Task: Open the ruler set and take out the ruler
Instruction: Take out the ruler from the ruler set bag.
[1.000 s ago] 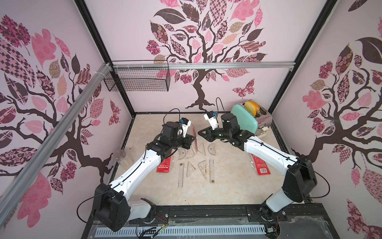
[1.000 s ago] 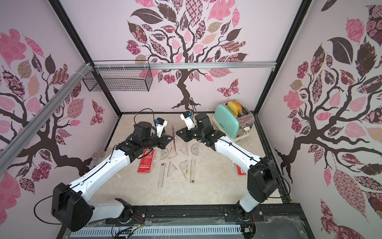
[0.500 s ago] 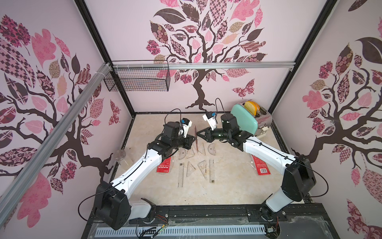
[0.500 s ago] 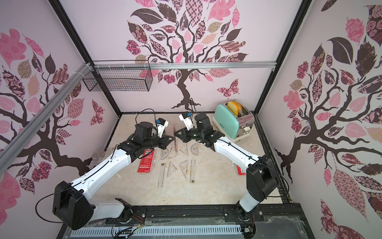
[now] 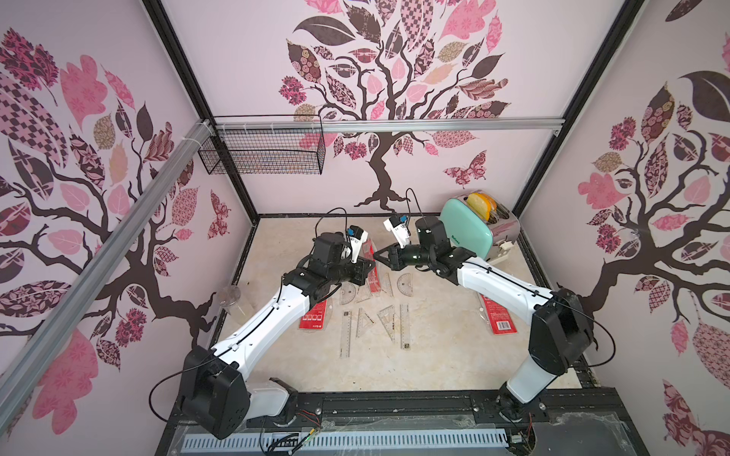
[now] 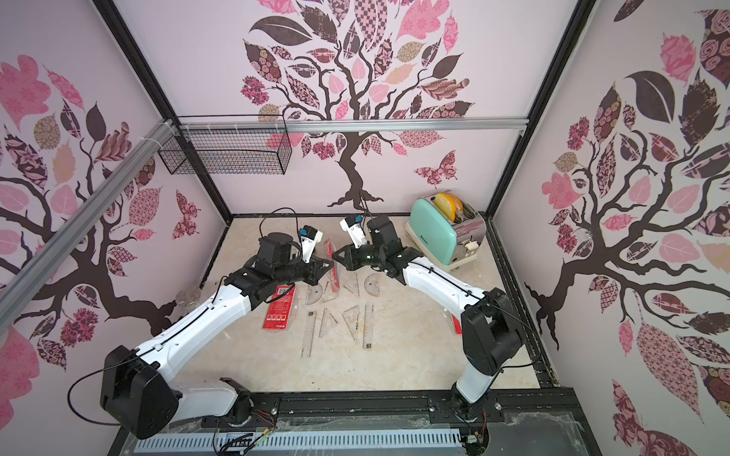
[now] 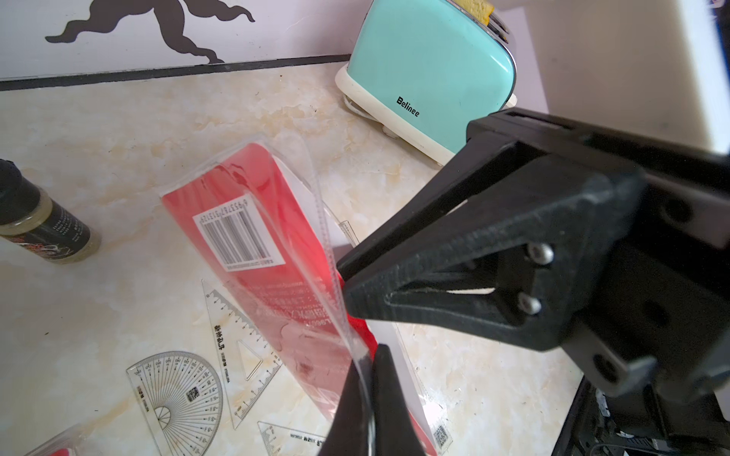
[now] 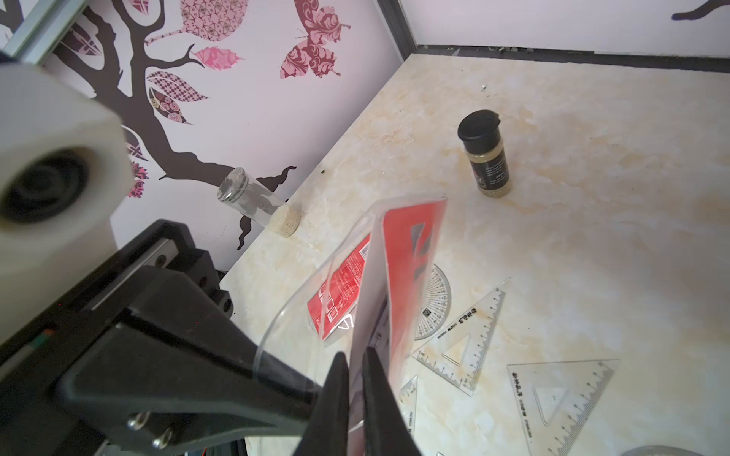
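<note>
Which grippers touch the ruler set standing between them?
Touching, both. Left wrist view: left gripper pinches the ruler set by its clear flap. Right wrist view: right gripper is clamped on its card edge.

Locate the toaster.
In both top views the toaster stands in the table's far right corner, near the back wall, just beyond the right arm.

The right gripper point(image 8: 354, 361) pinches a red ruler pack in clear plastic point(image 8: 411, 252). Some see-through triangles point(image 8: 482, 331) lie on the tabletop point(image 8: 592, 197).

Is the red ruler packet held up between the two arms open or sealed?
Partly open: the ruler packet's clear front curls away from its red card.
</note>
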`<action>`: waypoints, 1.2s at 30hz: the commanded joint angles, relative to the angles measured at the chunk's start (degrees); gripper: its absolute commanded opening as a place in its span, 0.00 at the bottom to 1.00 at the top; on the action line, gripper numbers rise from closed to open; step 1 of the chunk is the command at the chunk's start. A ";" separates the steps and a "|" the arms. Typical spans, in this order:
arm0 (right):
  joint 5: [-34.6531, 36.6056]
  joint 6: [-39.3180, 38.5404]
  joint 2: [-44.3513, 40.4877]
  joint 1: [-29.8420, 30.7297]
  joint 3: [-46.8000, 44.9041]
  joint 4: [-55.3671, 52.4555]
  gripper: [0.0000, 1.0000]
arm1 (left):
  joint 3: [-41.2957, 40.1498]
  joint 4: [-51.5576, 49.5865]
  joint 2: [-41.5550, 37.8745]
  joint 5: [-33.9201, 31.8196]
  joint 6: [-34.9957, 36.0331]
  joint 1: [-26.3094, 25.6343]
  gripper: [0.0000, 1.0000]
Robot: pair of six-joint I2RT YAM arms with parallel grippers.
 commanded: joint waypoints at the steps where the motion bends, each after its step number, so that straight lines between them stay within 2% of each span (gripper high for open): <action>1: 4.32 -2.33 0.64 -0.01 2.62 -4.37 0.13 | 1.25 2.23 -2.75 0.06 0.95 -0.29 0.00; 6: 4.09 -4.44 0.34 -0.01 2.29 -6.49 0.15 | 0.77 2.63 -3.92 -0.88 1.01 -0.29 0.00; 12: -4.65 -5.35 -0.63 0.07 0.65 -3.64 0.19 | 1.23 3.18 -2.90 0.18 0.87 -0.28 0.00; 20: -9.35 -7.99 -1.26 0.03 0.25 -4.96 0.20 | 2.15 3.64 -1.77 0.33 0.60 -0.28 0.00; 24: -12.17 -9.40 -1.67 0.04 -0.02 -5.70 0.31 | 2.21 3.42 -1.77 0.05 0.66 -0.29 0.00; 29: -11.88 -13.54 -2.75 0.06 -0.46 -8.62 0.43 | 2.27 2.87 -2.15 -0.26 1.15 -0.33 0.00; 36: -13.71 -15.22 -2.93 0.00 -1.39 -8.07 0.49 | 2.31 3.44 -2.25 1.12 0.99 -0.32 0.00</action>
